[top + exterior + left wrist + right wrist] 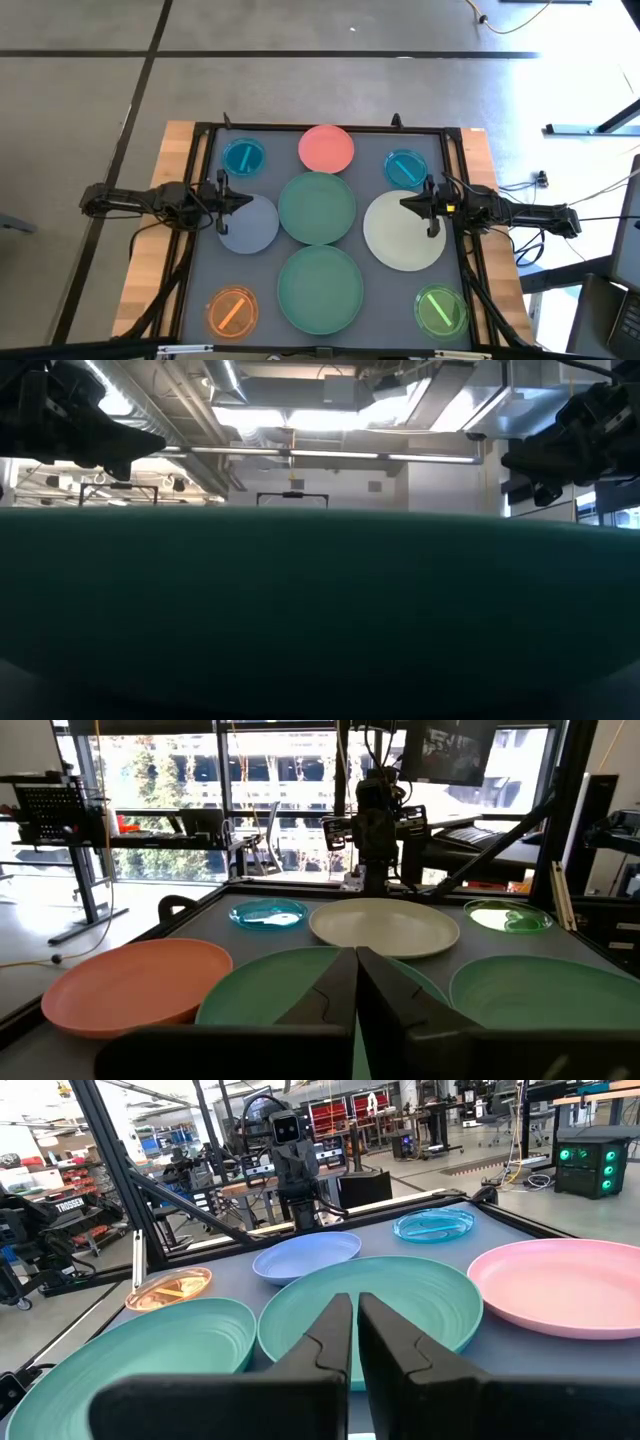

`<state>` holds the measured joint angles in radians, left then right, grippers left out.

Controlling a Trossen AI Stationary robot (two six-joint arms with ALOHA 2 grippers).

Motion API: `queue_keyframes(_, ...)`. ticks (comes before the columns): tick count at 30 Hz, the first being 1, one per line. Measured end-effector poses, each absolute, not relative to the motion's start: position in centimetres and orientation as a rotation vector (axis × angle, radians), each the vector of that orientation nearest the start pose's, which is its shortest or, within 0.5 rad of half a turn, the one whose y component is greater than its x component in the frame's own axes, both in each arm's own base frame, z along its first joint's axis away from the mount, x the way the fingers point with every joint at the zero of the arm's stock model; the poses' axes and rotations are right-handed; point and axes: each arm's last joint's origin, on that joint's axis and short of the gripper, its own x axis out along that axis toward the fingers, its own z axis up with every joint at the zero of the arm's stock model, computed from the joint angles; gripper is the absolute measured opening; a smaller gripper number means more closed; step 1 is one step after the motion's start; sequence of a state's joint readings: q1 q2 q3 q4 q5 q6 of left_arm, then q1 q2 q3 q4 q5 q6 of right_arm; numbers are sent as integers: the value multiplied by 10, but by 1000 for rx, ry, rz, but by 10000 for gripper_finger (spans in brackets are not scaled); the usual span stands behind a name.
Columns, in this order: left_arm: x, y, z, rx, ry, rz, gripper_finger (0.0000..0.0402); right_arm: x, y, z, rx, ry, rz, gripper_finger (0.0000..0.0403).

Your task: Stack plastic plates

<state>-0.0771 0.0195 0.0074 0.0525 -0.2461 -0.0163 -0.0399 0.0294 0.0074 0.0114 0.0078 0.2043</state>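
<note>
Count with me from the high view: nine plates on your grey mat point(190, 290), none stacked. Two large green plates sit in the middle column, one point(317, 208) at centre and one point(320, 289) toward the near edge. One cream plate point(400, 235) lies right of centre, one grey-blue plate point(252, 224) left of centre, one pink plate point(326, 148) at the far edge. Two small teal plates, point(243, 157) and point(404, 166), flank the pink one. One orange plate point(232, 310) and one lime plate point(440, 311) take the near corners.

Your left gripper point(246, 201) hovers at the grey-blue plate's far rim, fingers pressed together. Your right gripper point(405, 205) hangs over the cream plate's far rim, fingers also together.

Readable writing: "TROSSEN" on a black robot arm in the right wrist view.

The large plates nearly touch; bare mat shows mainly along the left and right sides.
</note>
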Motion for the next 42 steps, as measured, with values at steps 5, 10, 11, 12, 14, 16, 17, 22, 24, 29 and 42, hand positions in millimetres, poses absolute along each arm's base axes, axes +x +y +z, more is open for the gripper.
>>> queue_keyframes(5, 98, 0, 170, -23, -41, 169, 1, 99, -4, 165, 204, 5, -48, 17)
queue_keyframes(10, 98, 0, 170, -23, -42, 168, 1, 99, -5, 166, 207, -7, -80, 17)
queue_keyframes(11, 98, 0, 170, -23, -41, 169, 1, 99, -6, 166, 207, -13, -95, 17)
queue_keyframes(12, 98, 0, 170, -23, -41, 168, 1, 99, -6, 166, 207, -18, -106, 17)
queue_keyframes(14, 98, 0, 170, -23, -42, 168, 1, 99, -6, 167, 207, -29, -121, 17)
queue_keyframes(16, 98, 0, 170, -23, -41, 169, 1, 99, -6, 167, 207, -30, -123, 17)
queue_keyframes(17, 98, 0, 170, -23, -42, 168, 1, 99, -6, 167, 207, -30, -123, 17)
queue_keyframes(22, 98, 0, 170, -23, -42, 169, 1, 99, -6, 167, 207, -31, -120, 17)
queue_keyframes(24, 98, 0, 170, -23, -41, 168, 1, 99, -6, 168, 208, -34, -119, 17)
queue_keyframes(29, 98, 0, 170, -23, -41, 169, 1, 99, -6, 168, 208, -37, -116, 17)
queue_keyframes(42, 98, 0, 170, -22, -42, 168, 1, 99, -6, 168, 208, -39, -115, 17)
